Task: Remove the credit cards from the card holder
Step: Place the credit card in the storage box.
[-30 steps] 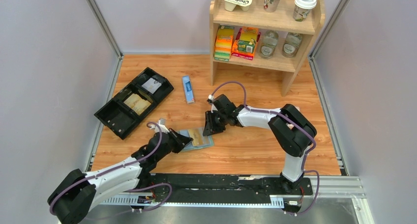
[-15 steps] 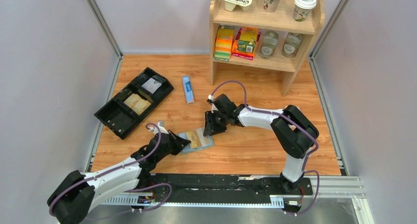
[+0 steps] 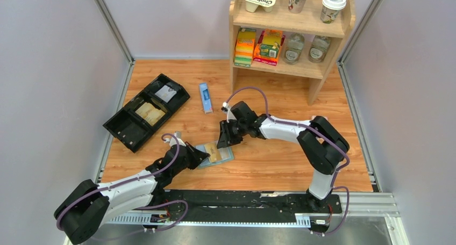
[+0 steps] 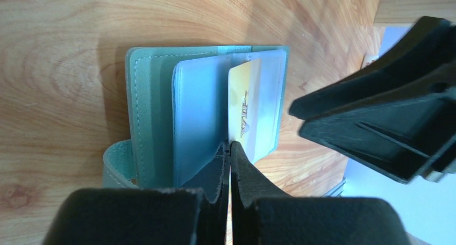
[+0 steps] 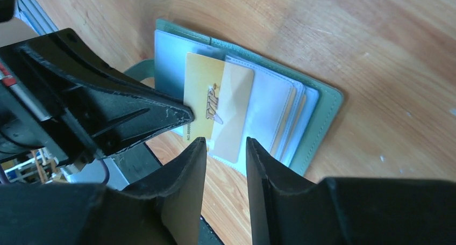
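The card holder (image 3: 227, 155) is lying open on the tabletop (image 3: 279, 159), toward the near edge and slightly left of centre, with its pale pocket pages facing up. A golden card (image 5: 207, 102) is sticking partway out of one pocket, and the rest of it is sitting under the clear page. Tan edges of further cards are showing in the neighbouring pages.

The left fingers (image 4: 215, 172) are closed tight against each other. Their tips are pressing on the holder at its left side and are touching the exposed card's edge. It cannot be told whether a page is pinched between them.

The right fingers (image 5: 183, 186) are standing apart with nothing between them. They are hovering just above the exposed end of the card, on the holder's far-right side.

A black tray (image 3: 129, 129) is sitting well apart at the far left. A narrow blue box (image 3: 205, 97) is lying beyond the holder. A wooden shelf (image 3: 317, 70) is standing at the far right.
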